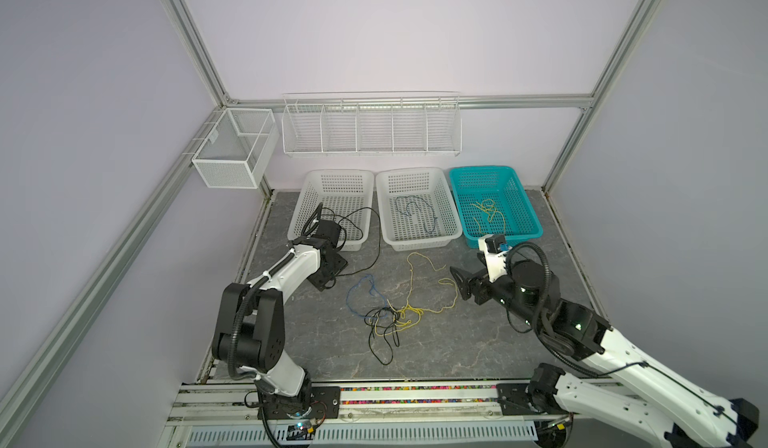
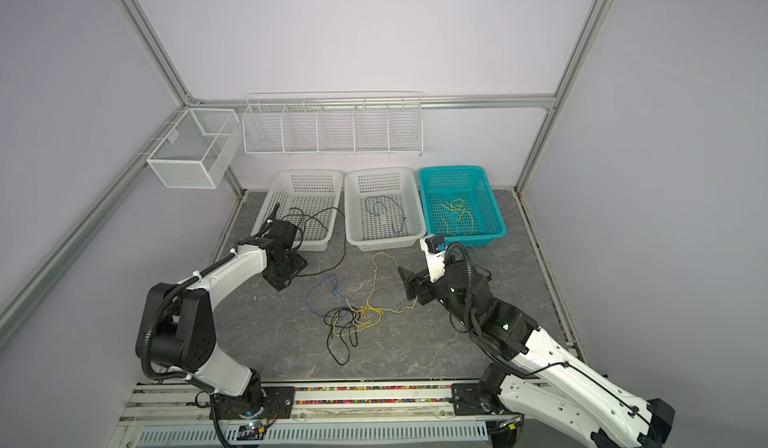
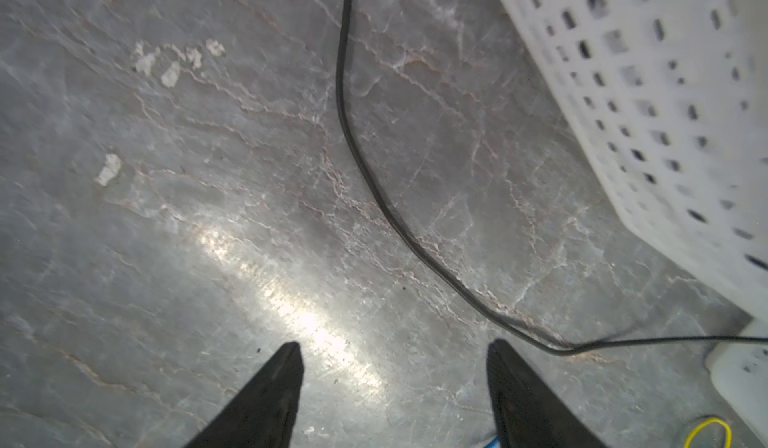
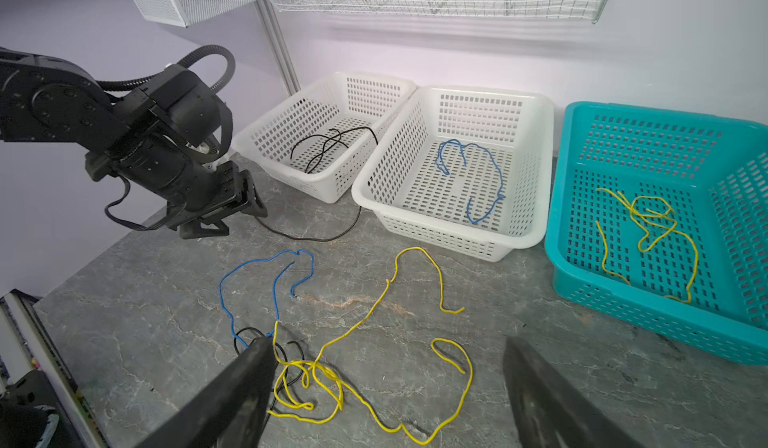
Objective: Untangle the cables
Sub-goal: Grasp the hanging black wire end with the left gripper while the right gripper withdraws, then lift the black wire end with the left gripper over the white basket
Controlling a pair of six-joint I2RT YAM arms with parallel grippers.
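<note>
A knot of black, blue and yellow cables (image 1: 390, 313) (image 2: 349, 315) lies mid-table. From it a blue loop (image 4: 224, 277) runs toward the left arm, and yellow strands (image 4: 328, 377) spread toward the right arm. One black cable (image 1: 379, 238) (image 3: 374, 184) trails out of the left white basket (image 1: 307, 200) onto the table. My left gripper (image 1: 332, 277) (image 3: 395, 344) hovers low beside its free end, open, with nothing between the fingers. My right gripper (image 1: 462, 286) (image 4: 387, 342) stands open above the yellow strands, near the knot and holding nothing.
Three baskets line the back. The left white one holds black cable, the middle white basket (image 1: 384, 200) holds a blue cable (image 1: 415, 213), and the teal basket (image 1: 528, 205) holds a yellow cable (image 1: 488, 213). Wire racks (image 1: 370, 126) hang on the wall behind.
</note>
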